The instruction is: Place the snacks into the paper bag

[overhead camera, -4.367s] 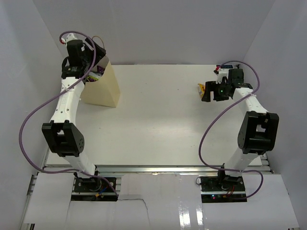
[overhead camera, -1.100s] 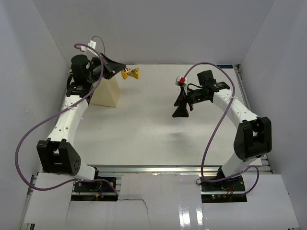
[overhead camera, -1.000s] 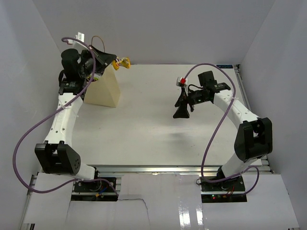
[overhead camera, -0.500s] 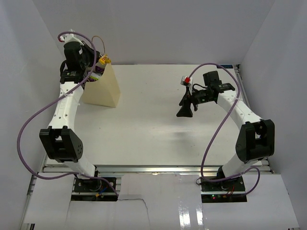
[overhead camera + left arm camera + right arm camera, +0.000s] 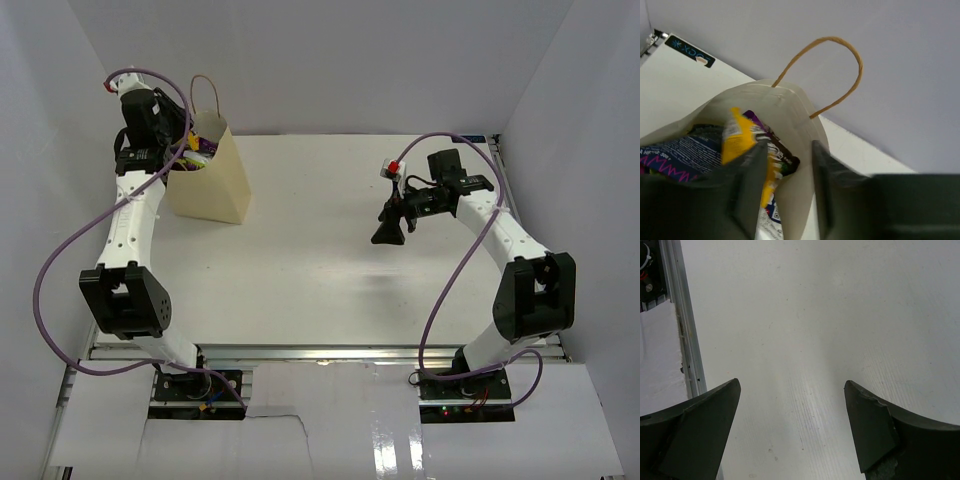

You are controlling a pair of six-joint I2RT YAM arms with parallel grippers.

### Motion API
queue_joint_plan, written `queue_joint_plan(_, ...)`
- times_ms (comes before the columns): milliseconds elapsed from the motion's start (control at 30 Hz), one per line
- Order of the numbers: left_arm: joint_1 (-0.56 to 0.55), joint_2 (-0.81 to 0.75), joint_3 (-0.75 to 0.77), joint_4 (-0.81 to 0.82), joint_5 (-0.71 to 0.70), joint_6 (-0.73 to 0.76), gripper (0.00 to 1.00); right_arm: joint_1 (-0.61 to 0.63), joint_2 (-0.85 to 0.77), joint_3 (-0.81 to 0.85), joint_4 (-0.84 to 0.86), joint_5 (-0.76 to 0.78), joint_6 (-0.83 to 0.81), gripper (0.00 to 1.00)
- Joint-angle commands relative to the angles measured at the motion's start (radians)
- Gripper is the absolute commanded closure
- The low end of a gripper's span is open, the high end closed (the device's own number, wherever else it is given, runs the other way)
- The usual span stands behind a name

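The cream paper bag (image 5: 215, 185) stands upright at the far left of the table, string handle (image 5: 205, 95) up. In the left wrist view its mouth (image 5: 785, 95) holds a yellow packet (image 5: 740, 140), a dark-blue chip bag (image 5: 680, 155) and a brown-purple candy bar (image 5: 782, 157). My left gripper (image 5: 178, 142) hovers over the bag's left rim, open and empty (image 5: 788, 150). My right gripper (image 5: 388, 232) is open and empty above the bare table at centre right (image 5: 792, 385). No loose snacks show on the table.
White enclosure walls stand close behind and beside the bag. An aluminium rail (image 5: 320, 350) runs along the table's near edge and also shows in the right wrist view (image 5: 685, 340). A dark label (image 5: 690, 52) sits on the table beyond the bag.
My left gripper carried the yellow packet from right of the bag over its mouth, let it go inside and drew back to the left. My right gripper drifted slightly right, still open.
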Motion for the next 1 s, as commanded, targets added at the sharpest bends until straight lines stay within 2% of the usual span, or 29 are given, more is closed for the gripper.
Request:
queue_joint_plan(0,0.013,-0.072,0.005,-0.009,-0.011,0.015,0.45,-0.007,-0.046,0.004,0.011,0.006,0.015,0.1)
queue_joint_plan(33,0.013,-0.069,0.02,-0.013,0.0,0.016,0.25,-0.007,-0.047,0.007,0.011,0.01,0.018,0.1)
queue_joint_plan(167,0.013,-0.084,0.042,0.019,0.153,0.021,0.06,-0.007,-0.07,0.019,0.019,0.1,0.055,0.1)
queue_joint_plan(200,0.013,-0.092,0.042,0.063,0.269,0.044,0.03,-0.007,-0.081,0.022,0.051,0.145,0.1,0.1)
queue_joint_plan(333,0.011,-0.175,-0.015,0.184,0.515,0.058,0.02,-0.007,-0.144,0.03,0.177,0.496,0.197,0.1)
queue_joint_plan(367,0.011,-0.231,-0.073,0.226,0.554,0.056,0.02,-0.009,-0.155,0.038,0.192,0.639,0.207,0.1)
queue_joint_plan(467,0.01,-0.342,-0.203,0.276,0.695,0.061,0.02,-0.018,-0.161,0.055,0.223,0.858,0.278,0.1)
queue_joint_plan(533,0.004,-0.472,-0.37,0.301,0.749,0.075,0.02,-0.032,-0.169,0.058,0.205,0.839,0.286,0.1)
queue_joint_plan(567,0.001,-0.521,-0.432,0.321,0.753,0.078,0.02,-0.038,-0.176,0.053,0.203,0.81,0.289,0.1)
queue_joint_plan(600,-0.001,-0.57,-0.555,0.324,0.756,0.079,0.02,-0.044,-0.201,0.045,0.201,0.799,0.291,0.1)
queue_joint_plan(733,-0.003,-0.863,-0.826,0.301,0.741,0.107,0.02,-0.052,-0.262,0.018,0.208,0.79,0.322,0.1)
queue_joint_plan(833,-0.004,-0.998,-0.938,0.223,0.697,0.125,0.02,-0.053,-0.284,0.019,0.211,0.84,0.368,0.1)
queue_joint_plan(967,-0.003,-1.08,-1.02,0.171,0.672,0.125,0.02,-0.055,-0.302,0.01,0.211,0.848,0.359,0.1)
